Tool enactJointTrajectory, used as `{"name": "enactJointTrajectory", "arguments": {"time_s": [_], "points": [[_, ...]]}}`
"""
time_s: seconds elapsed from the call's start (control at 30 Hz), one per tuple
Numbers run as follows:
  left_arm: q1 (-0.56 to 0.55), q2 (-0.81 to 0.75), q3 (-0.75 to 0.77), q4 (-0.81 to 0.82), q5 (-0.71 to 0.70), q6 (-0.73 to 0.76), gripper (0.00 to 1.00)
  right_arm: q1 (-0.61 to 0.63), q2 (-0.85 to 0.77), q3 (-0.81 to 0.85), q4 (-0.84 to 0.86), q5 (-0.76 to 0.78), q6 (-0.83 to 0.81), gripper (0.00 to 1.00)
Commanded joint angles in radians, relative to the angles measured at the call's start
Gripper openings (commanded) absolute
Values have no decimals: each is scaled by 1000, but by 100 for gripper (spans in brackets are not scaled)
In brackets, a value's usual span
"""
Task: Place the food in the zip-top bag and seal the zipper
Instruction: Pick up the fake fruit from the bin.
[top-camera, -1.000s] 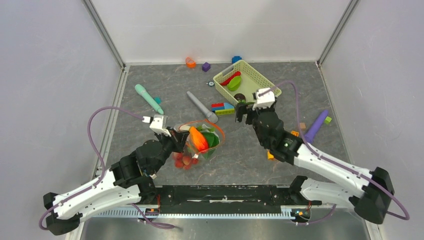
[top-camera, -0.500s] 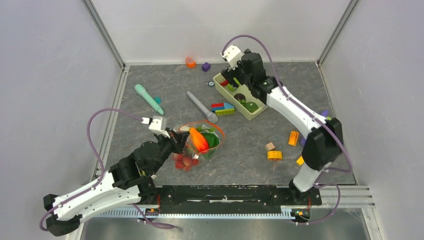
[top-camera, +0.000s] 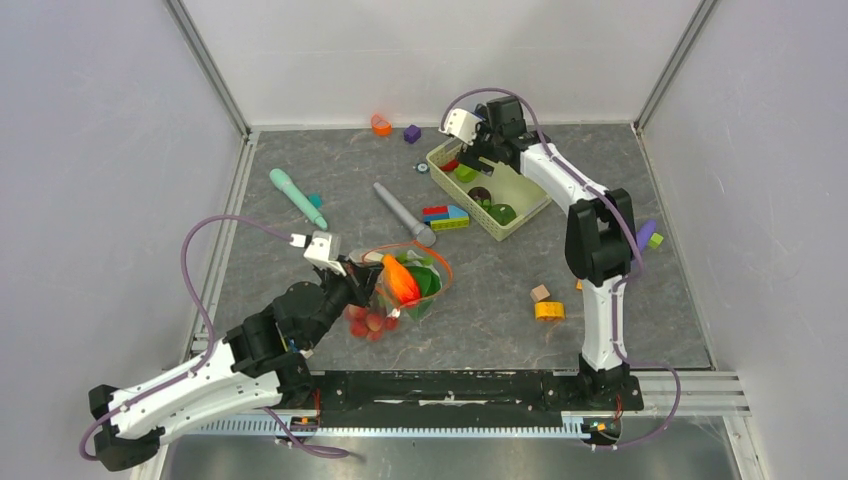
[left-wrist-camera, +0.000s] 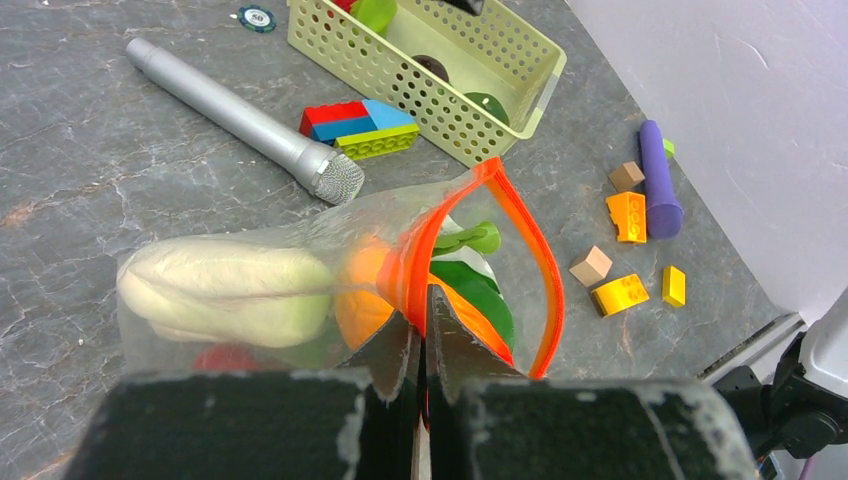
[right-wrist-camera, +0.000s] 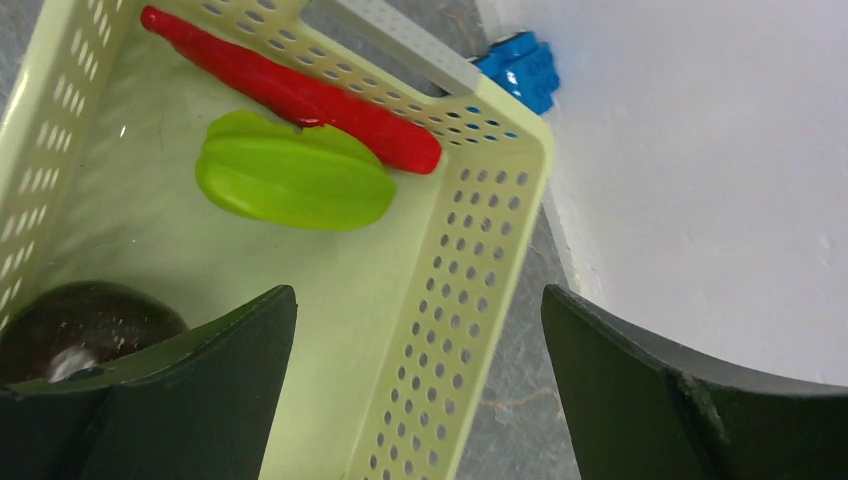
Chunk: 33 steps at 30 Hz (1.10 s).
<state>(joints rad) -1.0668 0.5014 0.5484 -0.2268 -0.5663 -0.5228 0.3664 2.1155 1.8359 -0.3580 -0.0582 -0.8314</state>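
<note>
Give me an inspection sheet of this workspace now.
Surface: grey marbled tabletop, no spills seen.
Job's things: clear zip-top bag mouth open, orange-red zipper unsealed, white-stalked bok choy inside; green piece, red piece, dark purple piece lie in pale green lattice basket.
Clutter: grey stick tool, teal stick tool, purple stick tool, coloured building blocks loose.
Grippers: left gripper shut on bag's mouth edge; right gripper open above basket.
Cables: purple cables loop free of things.
Surroundings: white walls; nothing else seen.

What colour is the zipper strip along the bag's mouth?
Orange-red. The zipper strip shows best in the left wrist view.
</note>
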Motion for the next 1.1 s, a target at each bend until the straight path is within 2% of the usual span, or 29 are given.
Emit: {"name": "enactJointTrajectory", "arguments": {"time_s": [0.0,0.23,0.5,0.8,1.07], "points": [[2,10,4,104,-16,56,5,2,71,75,10,-67,-140,98],[3,49,2,118,-47,71,5,-1,136,67,68,-125,-160,98],[3,64,-4,126,-81,81,5,-3,222,112,45,-291,-154,98],[2,88,-16,152,-101,100,5,-6,323,152,125,-237,-35,98],[3,100,-18,157,-107,101,5,-42,331,144,167,-216,117,86]]}}
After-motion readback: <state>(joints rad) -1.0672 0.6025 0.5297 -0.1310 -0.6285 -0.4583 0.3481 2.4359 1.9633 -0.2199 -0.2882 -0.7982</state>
